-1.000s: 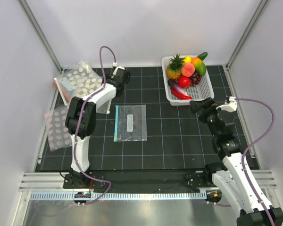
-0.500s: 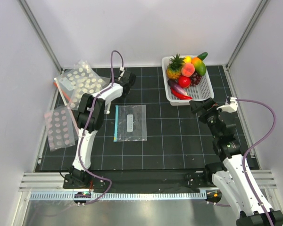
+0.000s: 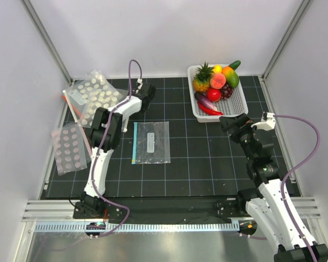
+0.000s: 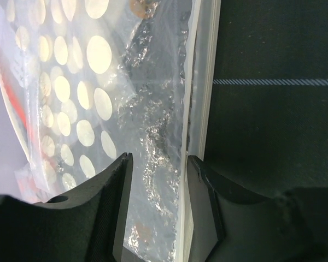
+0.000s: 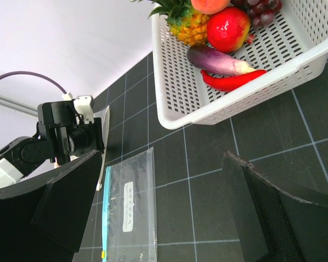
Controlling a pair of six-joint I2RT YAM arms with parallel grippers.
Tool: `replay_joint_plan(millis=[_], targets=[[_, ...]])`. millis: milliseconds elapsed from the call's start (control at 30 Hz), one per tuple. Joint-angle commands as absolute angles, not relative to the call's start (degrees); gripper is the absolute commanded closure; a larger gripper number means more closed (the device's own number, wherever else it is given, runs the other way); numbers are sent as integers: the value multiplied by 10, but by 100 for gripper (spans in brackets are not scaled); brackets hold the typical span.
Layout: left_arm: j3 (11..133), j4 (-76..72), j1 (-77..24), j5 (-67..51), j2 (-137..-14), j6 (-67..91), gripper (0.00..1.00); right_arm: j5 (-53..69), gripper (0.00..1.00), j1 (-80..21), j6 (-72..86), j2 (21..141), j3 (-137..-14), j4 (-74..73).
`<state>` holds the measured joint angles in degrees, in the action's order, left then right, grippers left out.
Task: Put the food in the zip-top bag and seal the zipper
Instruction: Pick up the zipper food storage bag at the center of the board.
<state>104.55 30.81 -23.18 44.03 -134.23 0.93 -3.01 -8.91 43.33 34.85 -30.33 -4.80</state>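
The left gripper (image 4: 156, 166) has reached the zip-top bag (image 4: 82, 98), jaws spread and empty astride its film beside the zipper (image 4: 208, 65); grasping looks next.

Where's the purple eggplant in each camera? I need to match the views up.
Top external: the eggplant lies right of centre, in the near-left part of the white basket.
Left wrist: not in it.
Right wrist: top centre, inside the basket, just above the red chili.
Shared landmark: the white basket, seen in the top external and right wrist views.
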Motion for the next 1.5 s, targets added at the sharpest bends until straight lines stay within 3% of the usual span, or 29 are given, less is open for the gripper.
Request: replay_joint_plan(millis=[0, 200, 267, 300, 633, 767, 967, 1100, 1367, 1467], targets=[[1071, 319, -219, 457, -1354, -18, 53, -24, 0, -91, 436, 341, -315, -31], [1077, 320, -214, 447, -1360, -16, 77, -18, 0, -91, 435, 343, -316, -27], [1082, 324, -213, 446, -1362, -4, 98, -18, 0, -91, 435, 345, -316, -26], [1084, 325, -214, 449, -1361, -3, 100, -17, 0, -91, 435, 345, -315, -26], [1071, 359, -276, 476, -1255, 94, 100, -7, 0, -90, 440, 366, -309, -10], [1035, 358, -326, 443, -1184, 130, 100, 28, 0, -90, 442, 425, -315, -4], [927, 316, -379, 379, -1052, 206, 100, 150, 13, -90, 422, 504, -338, 45], [861, 298, -397, 332, -981, 267, 100, 209, 16, -97, 410, 508, -326, 112], [728, 223, -434, 300, -882, 306, 100, 109, 19, -210, 372, 529, -365, 80], [670, 155, -435, 296, -840, 318, 100, 24, 25, -256, 375, 533, -365, 91]])
